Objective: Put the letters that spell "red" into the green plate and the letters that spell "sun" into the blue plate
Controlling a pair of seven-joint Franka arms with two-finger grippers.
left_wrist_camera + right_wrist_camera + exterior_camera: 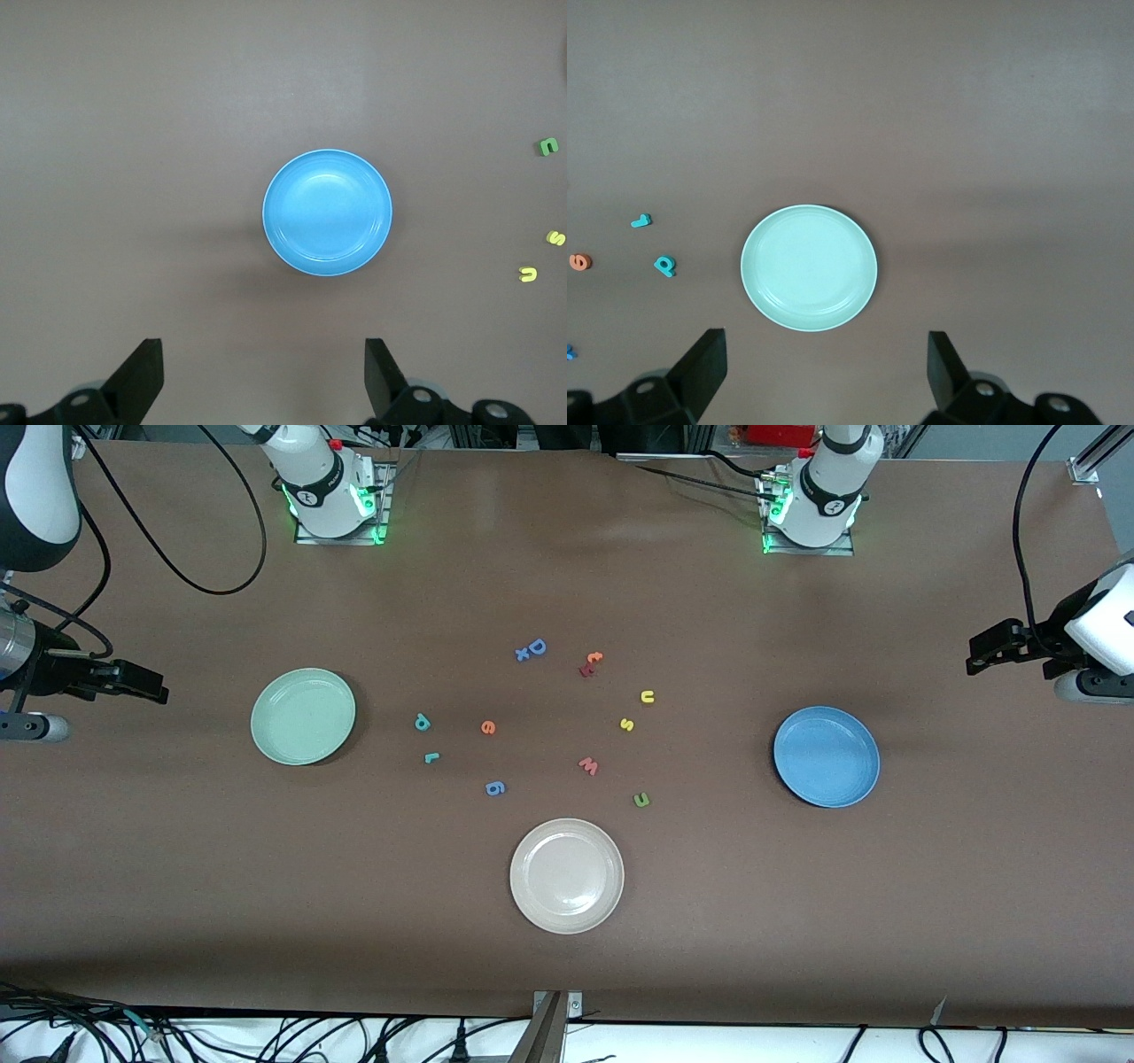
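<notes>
The green plate (303,716) (809,267) lies toward the right arm's end. Beside it lie the teal "d" (422,722) (664,265), teal "r" (431,758) (641,221) and orange "e" (487,727) (579,261). The blue plate (827,756) (327,212) lies toward the left arm's end, with the yellow "u" (648,696) (528,274), yellow "s" (626,724) (555,237) and green "n" (641,800) (549,146) beside it. Both plates are empty. My right gripper (155,686) (824,367) hangs open over bare table at its end. My left gripper (974,653) (264,372) hangs open likewise.
A beige-white plate (567,875) sits nearest the front camera, mid-table. Other letters lie among the task's: a red "w" (588,765), a blue "g" (495,787), a big blue "D" (535,646), an orange "t" (594,658). Both bases stand along the table's robot edge.
</notes>
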